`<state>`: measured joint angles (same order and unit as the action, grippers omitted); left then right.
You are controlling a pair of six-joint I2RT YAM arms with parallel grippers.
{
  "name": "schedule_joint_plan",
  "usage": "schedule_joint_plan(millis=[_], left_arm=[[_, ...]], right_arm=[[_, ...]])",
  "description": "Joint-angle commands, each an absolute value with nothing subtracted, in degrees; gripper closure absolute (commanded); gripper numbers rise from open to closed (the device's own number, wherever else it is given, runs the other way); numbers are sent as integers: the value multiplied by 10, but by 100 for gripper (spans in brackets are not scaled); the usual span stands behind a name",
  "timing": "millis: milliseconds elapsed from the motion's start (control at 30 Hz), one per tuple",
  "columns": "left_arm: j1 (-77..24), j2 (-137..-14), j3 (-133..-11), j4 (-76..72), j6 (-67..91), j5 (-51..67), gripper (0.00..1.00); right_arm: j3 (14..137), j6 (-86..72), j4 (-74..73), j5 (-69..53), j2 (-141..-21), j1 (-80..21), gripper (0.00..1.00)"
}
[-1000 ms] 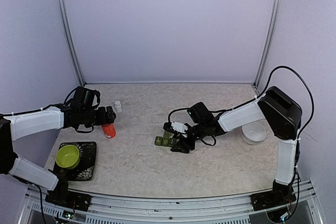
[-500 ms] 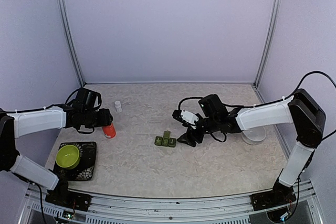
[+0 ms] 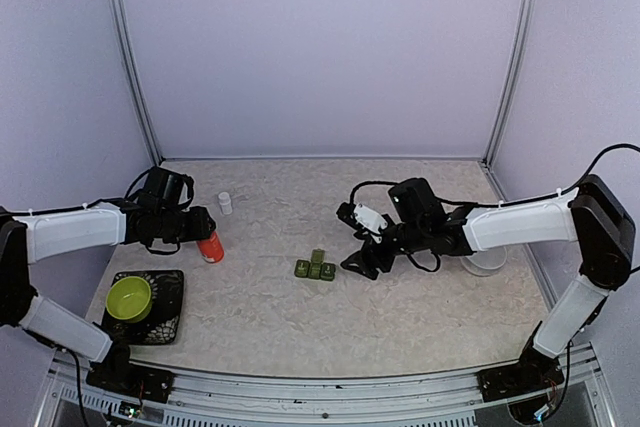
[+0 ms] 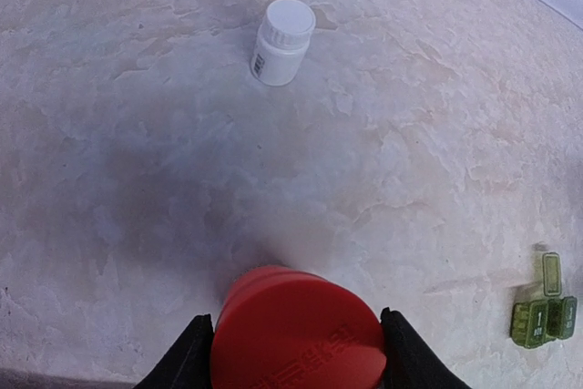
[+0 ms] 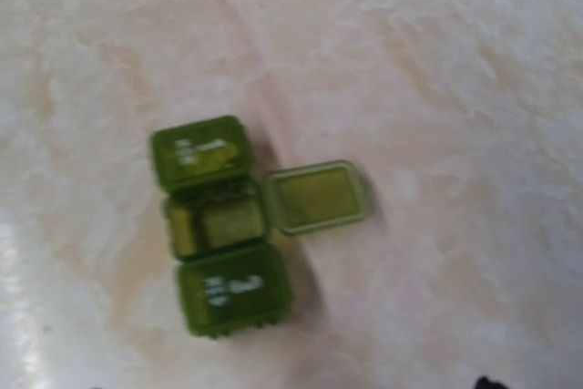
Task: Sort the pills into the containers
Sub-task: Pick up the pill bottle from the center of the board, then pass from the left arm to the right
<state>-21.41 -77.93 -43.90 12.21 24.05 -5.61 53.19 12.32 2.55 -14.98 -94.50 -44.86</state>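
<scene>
Marbled table (image 3: 420, 337) is shared by one white bowl (image 3: 487, 259), one lime-green bowl (image 3: 128, 297), one white bottle (image 4: 282, 41). Far left of the pill box (image 5: 223, 225), the red bottle (image 3: 208, 246) is gripped at its cap by the left claw (image 4: 296, 334); just right, the right claw (image 3: 358, 263) is empty and spread wide. Three cells are counted, one lid open. No pills are seen; tiny, light, they are judged best pinched singly.

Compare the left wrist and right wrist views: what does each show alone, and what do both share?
Left wrist only: a red bottle between the fingers of the left pincer, plus a white bottle. Right wrist only: a close look into the open middle cell of the green pill box. Both: that box on the marbled table.
</scene>
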Motion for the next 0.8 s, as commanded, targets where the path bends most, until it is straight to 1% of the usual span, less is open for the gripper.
schedule_joint_plan(millis=[0, 200, 300, 367, 433, 633, 767], left_arm=[[-237, -747, -449, 109, 230, -1, 87], [-310, -703, -475, 84, 214, 93, 87], [-344, -690, -490, 62, 204, 147, 88], [-365, -686, -499, 42, 208, 183, 88], [-388, -681, -505, 16, 224, 214, 88], [-453, -691, -530, -43, 243, 262, 88], [-484, -706, -542, -79, 255, 291, 88]], right_arm=[[526, 110, 47, -227, -920, -453, 14], [517, 55, 113, -369, -905, -453, 12], [502, 16, 185, -421, -903, -453, 10], [486, -12, 237, -447, -905, -453, 6], [473, -48, 290, -463, -909, -453, 1], [441, -140, 450, -522, -916, -452, 0], [442, -168, 495, -545, -921, -452, 0]])
